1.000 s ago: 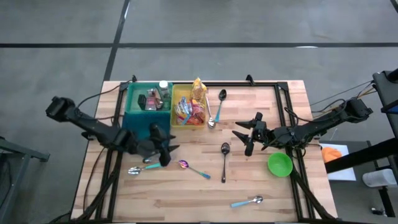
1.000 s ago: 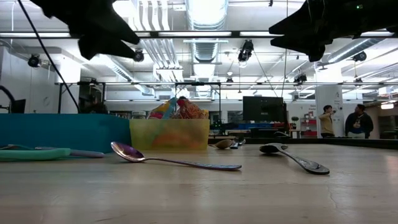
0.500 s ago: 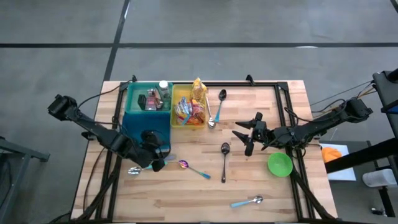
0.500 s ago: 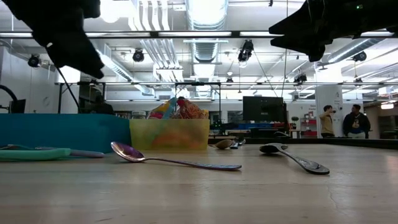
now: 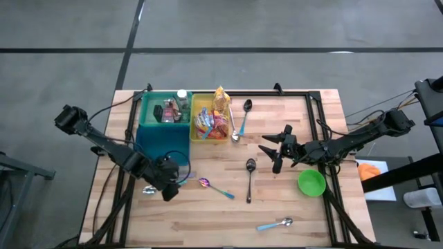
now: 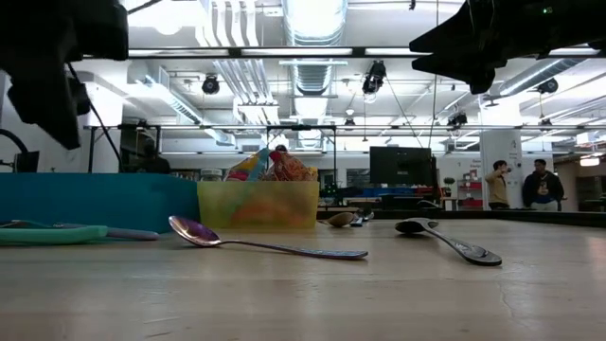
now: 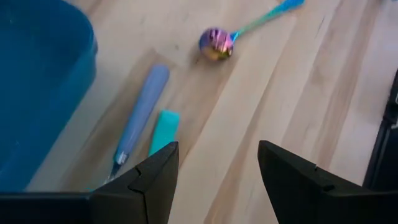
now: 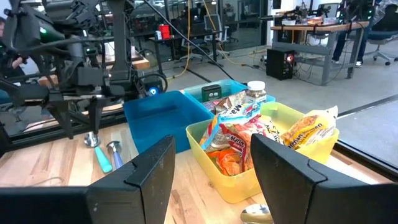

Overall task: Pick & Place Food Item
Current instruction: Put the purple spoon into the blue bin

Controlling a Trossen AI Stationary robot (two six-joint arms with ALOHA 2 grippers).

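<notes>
The left claw [image 5: 168, 188] hangs over the wooden surface [image 5: 297, 207] with its two fingers parted and nothing between them; in its wrist view bare wood shows through the gap. Just ahead of it lie a spoon with a grey-blue handle [image 7: 142, 112] and a teal-handled utensil [image 7: 163, 129], side by side and close together, and a little farther on an iridescent spoon [image 7: 216, 43] with a teal handle. The blue bin [image 5: 165, 123] stands right beside this claw, toward the far edge of the surface. The right claw [image 5: 270, 150] is held above the surface, well apart from the left one, fingers likewise parted and empty. A black spoon [image 5: 250, 176] lies just below it on the wood, and a green bowl [image 5: 311, 182] sits behind it near its arm. The snack packets [image 5: 214, 121], the food items, are piled in the yellow bin [image 5: 197, 104], which touches the blue bin and stands ahead of the right claw, between the two claws. Another spoon [image 5: 281, 223] lies alone near the front edge.
</notes>
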